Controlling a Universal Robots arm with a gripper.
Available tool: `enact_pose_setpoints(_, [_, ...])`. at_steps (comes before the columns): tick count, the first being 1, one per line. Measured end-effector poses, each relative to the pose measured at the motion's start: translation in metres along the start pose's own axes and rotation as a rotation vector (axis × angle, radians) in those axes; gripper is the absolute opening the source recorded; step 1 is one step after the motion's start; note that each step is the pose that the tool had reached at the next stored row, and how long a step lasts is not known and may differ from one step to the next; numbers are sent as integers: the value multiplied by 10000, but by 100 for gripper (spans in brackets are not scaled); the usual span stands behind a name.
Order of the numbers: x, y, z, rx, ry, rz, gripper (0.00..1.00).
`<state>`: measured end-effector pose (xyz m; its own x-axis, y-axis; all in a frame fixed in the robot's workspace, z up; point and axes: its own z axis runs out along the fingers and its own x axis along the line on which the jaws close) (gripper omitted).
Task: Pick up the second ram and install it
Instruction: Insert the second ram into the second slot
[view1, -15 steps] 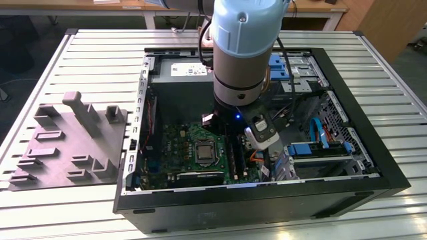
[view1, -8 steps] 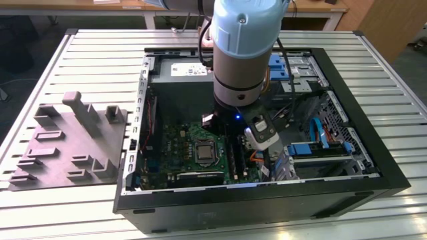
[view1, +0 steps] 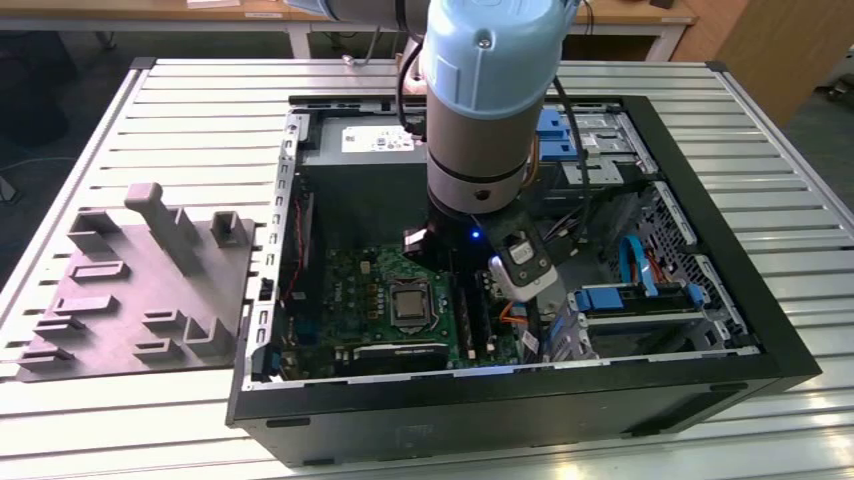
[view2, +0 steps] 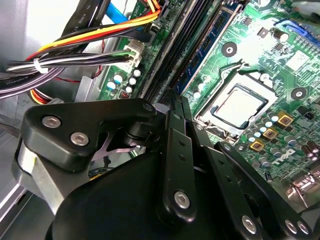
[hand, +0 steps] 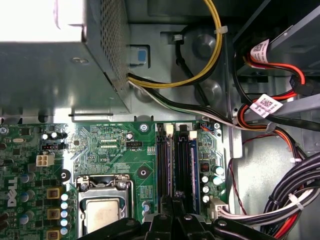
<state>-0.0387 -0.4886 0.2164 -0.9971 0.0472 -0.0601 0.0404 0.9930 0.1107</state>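
Seeing second ram (hand: 193, 165), apparently standing on edge in slot row (hand: 163, 165) beside processor socket (hand: 102, 210), just ahead of end effector (hand: 173, 204). Grip: shut. Judging stick light, stiff, thin, fragile; gripping across flat faces at mid-length, keeping off contacts.

An open black computer case (view1: 747, 330) lies on a slatted metal table (view1: 200, 110). The robot arm (view1: 487, 100) reaches down into the case, ending just beside the green motherboard (view1: 360, 300) and its CPU socket (view1: 404, 303). A grey moulded tray (view1: 134, 290) lies outside the case. Blue drive brackets (view1: 627, 297), apparently, sit inside the case.
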Motion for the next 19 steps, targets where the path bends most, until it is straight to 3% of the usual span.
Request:
enact_pose_setpoints(13, [0,1,8,-9,-3,1,12])
enact_pose_setpoints(14, [1,0,5,-4,-2,1,18])
enact_pose_setpoints(19, [-1,2,-21,-1,0,0,18])
